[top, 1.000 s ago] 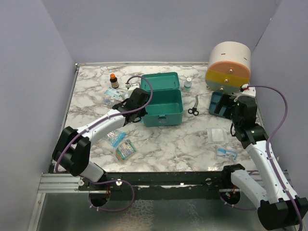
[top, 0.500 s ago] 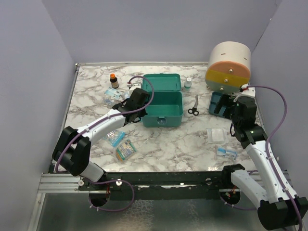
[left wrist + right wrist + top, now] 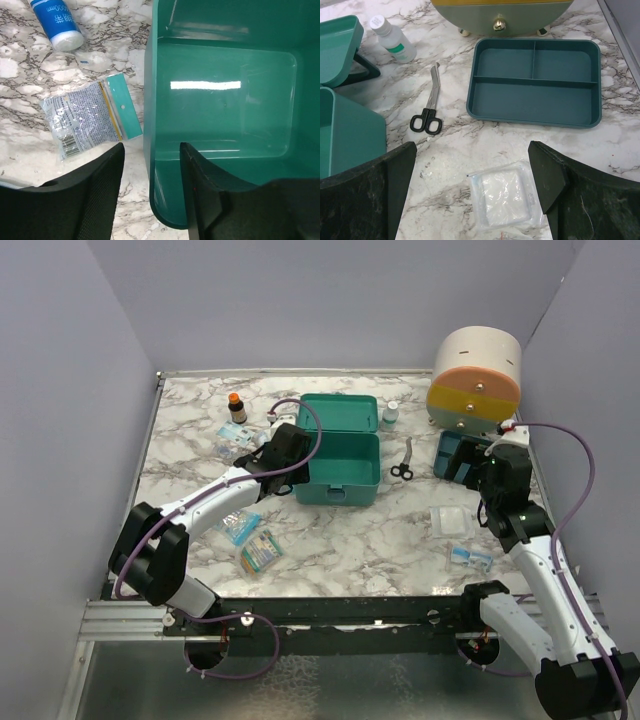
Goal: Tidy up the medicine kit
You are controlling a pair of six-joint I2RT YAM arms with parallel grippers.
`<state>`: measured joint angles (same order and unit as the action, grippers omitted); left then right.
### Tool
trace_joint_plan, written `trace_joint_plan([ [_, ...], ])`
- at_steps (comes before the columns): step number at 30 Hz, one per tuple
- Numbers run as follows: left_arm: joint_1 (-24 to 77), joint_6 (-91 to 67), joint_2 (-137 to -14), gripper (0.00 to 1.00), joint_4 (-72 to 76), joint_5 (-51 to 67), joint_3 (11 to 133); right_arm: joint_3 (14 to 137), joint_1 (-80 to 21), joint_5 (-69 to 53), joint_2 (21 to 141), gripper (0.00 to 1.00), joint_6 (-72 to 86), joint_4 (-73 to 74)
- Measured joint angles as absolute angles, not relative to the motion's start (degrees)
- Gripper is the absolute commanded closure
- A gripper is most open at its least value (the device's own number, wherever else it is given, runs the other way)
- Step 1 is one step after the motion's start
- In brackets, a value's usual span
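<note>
While the right tool (image 3: 472, 150) gapes empty, the left tool (image 3: 151, 150) sits half-open astride the medicine kit (image 3: 225, 115) wall.

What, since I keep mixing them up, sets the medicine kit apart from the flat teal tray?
The medicine kit is deep; the tray is shallow. The kit has a hinged lid, standing open; the tray has none. The kit is one cavity; the tray has three compartments. Both are teal and look empty.
</note>
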<state>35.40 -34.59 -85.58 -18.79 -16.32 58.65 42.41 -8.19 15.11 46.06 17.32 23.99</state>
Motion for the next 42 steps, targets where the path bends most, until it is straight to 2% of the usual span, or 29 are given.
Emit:
trace_joint_plan([
  [13,35.4,-31.0,-83.7,0.28,-19.0,-16.1,58.9,42.1,-8.2,15.0,46.7,0.03,17.3,23.2],
  [22,35.4,-26.2,-81.1,0.01,-19.3,-16.3,63.5,41.7,-8.2,14.6,49.6,0.00,17.4,20.1],
  [30,33.1,-18.4,-78.1,0.01,-17.8,-19.9,64.8,41.9,-8.2,14.6,53.5,0.00,17.3,16.3],
  [38,11.9,-9.8,-78.6,0.01,-14.0,-15.3,64.9,46.8,-8.2,14.6,57.3,0.00,16.4,13.7],
  [42,6.8,-6.0,-81.3,0.01,-8.9,-11.2,63.9,49.3,-8.2,14.6,58.3,0.00,16.2,12.4],
])
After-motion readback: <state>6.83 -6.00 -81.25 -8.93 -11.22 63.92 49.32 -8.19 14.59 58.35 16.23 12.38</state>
